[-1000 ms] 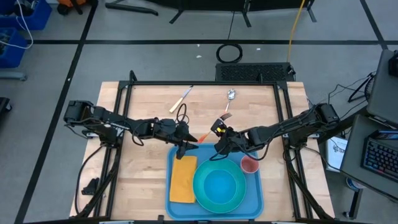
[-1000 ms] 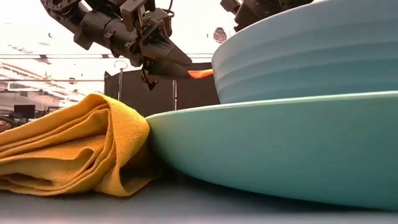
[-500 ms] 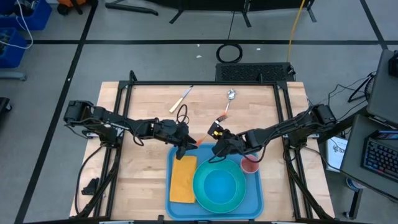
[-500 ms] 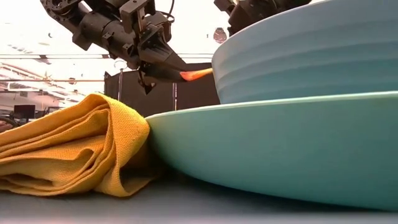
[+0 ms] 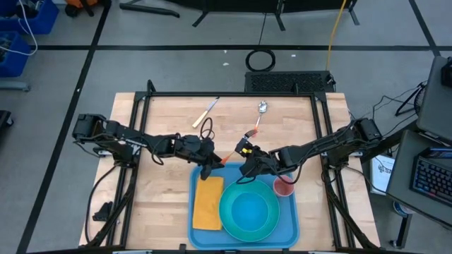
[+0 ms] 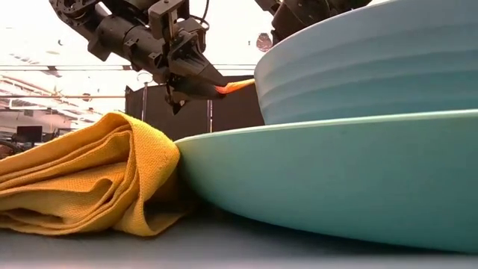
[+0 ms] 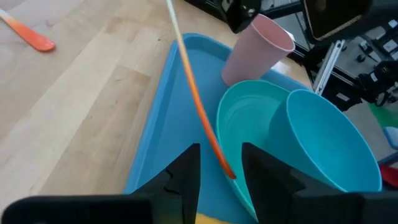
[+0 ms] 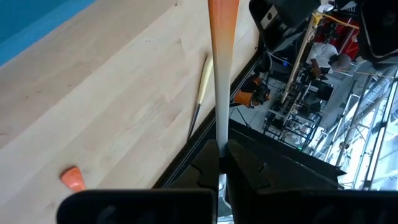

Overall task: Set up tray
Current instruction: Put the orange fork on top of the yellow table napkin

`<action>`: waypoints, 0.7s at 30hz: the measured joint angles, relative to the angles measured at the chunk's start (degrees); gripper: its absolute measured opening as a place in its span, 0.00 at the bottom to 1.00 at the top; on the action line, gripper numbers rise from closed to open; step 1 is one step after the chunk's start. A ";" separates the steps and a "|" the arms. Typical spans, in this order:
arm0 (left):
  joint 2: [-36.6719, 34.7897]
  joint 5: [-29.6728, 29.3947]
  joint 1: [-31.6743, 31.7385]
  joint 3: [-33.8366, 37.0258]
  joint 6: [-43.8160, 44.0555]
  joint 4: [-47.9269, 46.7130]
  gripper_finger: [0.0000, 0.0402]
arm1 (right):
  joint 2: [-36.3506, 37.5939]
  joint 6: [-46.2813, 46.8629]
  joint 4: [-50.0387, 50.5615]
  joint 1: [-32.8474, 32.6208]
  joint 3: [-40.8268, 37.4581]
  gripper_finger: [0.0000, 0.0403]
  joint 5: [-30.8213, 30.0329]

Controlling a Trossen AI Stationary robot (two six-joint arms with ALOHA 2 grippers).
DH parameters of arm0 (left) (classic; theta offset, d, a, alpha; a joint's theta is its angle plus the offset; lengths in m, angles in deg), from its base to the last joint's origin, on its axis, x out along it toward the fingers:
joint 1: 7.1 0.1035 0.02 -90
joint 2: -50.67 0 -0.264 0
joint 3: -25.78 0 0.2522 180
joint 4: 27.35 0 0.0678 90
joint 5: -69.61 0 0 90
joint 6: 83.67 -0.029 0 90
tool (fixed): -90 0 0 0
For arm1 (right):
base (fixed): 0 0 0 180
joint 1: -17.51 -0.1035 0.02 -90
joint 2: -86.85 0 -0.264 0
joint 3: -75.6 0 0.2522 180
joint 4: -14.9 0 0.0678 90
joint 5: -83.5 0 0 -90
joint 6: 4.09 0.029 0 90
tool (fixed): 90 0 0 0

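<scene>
The blue tray (image 5: 294,220) lies at the table's near middle and carries a folded yellow napkin (image 5: 207,204), a turquoise plate (image 5: 248,212) with a bowl (image 7: 329,143) and a pink cup (image 5: 283,186). Above the tray's far edge an orange-handled utensil (image 5: 227,159) hangs in the air between both grippers. My right gripper (image 5: 245,164) is shut on its pale end. My left gripper (image 7: 221,168) is open. Its fingers stand on either side of the handle's free orange end (image 7: 225,169), with a gap showing on both sides. My right gripper pinches the utensil's pale neck (image 8: 219,134) between its two fingers (image 8: 239,163), and the working end shows past the gripper. The utensil runs straight out along the fingers, its orange handle (image 8: 222,18) pointing toward my left gripper. It is lifted clear of tray and table.
On the bare wood beyond the tray lie a yellow-handled knife (image 5: 205,111) and an orange-handled spoon (image 5: 254,130). Open wood shows to the left and right of the tray. Black frame rails border the table.
My right gripper has moved a little toward my left gripper with the utensil. The orange handle end, which stood just off the left fingertips, now reaches in between them and points slightly upward away from them.
</scene>
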 joint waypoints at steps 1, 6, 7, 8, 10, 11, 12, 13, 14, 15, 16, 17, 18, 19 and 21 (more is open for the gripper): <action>0.00 -0.12 0.04 0.00 0.25 0.01 0.30 | 0.00 -0.01 -0.04 0.00 0.00 0.00 0.02; 0.00 -0.09 0.02 0.00 0.66 -0.56 0.30 | 0.00 -0.75 -1.52 0.00 0.00 0.00 0.04; 0.00 -0.06 0.02 0.00 0.80 -0.87 0.30 | 0.00 -1.17 -1.82 -0.09 0.00 0.00 0.04; 0.00 -0.07 0.02 0.00 0.90 -1.06 0.30 | 0.00 -1.60 -2.03 -0.25 0.00 0.00 0.00; 0.00 -0.06 0.02 0.00 1.56 -1.06 0.30 | -0.02 -1.99 -2.05 -0.35 0.00 0.00 0.08; 0.00 -0.05 0.02 0.00 1.76 -1.04 0.29 | 0.00 -2.01 -2.05 -0.37 0.00 0.00 0.17; 0.00 -0.06 0.02 0.00 1.77 -1.04 0.29 | 0.00 -2.01 -2.05 -0.37 0.00 0.00 0.19; 0.00 -0.06 0.02 0.00 1.83 -1.06 0.27 | 0.00 -1.99 -2.03 -0.37 0.00 0.00 0.19; 0.02 -0.08 0.02 0.00 1.94 -1.04 0.25 | 0.00 -1.99 -2.01 -0.35 0.00 0.00 0.17; 0.00 -0.06 0.02 0.00 1.93 -1.02 0.22 | 0.00 -1.99 -2.01 -0.35 0.00 0.00 0.17; 0.00 -0.06 0.02 0.00 1.78 -1.00 0.20 | -0.02 -1.99 -2.00 -0.35 0.00 0.00 0.18; 0.02 -0.15 0.01 0.00 1.67 -0.96 0.17 | 0.00 -1.96 -1.89 -0.35 0.00 0.00 0.27; 0.02 -0.24 0.00 0.00 1.65 -0.95 0.14 | 0.00 -1.82 -1.72 -0.35 0.00 0.00 0.69; 0.01 -0.38 0.00 0.00 1.76 -1.09 0.11 | 0.00 -1.41 -1.55 -0.35 0.00 0.00 1.24; 0.12 -1.18 0.09 0.13 2.29 -1.91 0.05 | 0.03 -1.25 -1.23 -0.37 0.00 0.00 1.66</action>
